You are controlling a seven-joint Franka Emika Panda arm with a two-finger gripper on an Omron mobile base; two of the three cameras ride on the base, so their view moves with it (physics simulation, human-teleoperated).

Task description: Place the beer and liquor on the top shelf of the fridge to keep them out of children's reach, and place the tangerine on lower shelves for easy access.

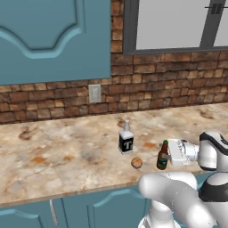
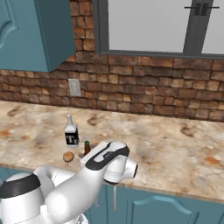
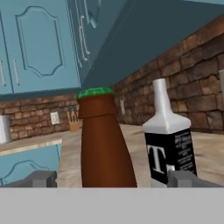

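Beer (image 3: 105,144) upright between spread tool (image 3: 111,178) fingers, untouched, liquor (image 3: 168,144) just beside

The liquor (image 3: 168,146) bears a black label with a large white "T". Smaller print beside that letter is too blurred to read.

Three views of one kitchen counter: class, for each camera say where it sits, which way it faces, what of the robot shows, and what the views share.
Left base view: behind the arm's left, looking down at the counter; arm at lower right, claw open at the beer.
Right base view: behind the arm's right, facing the same counter; arm at lower left, hiding most of the beer.
Hand view: on the hand, looking level along the claw; dark fingertips flank the beer.
Shared: all show the beer and the liquor; both base views show the tangerine.
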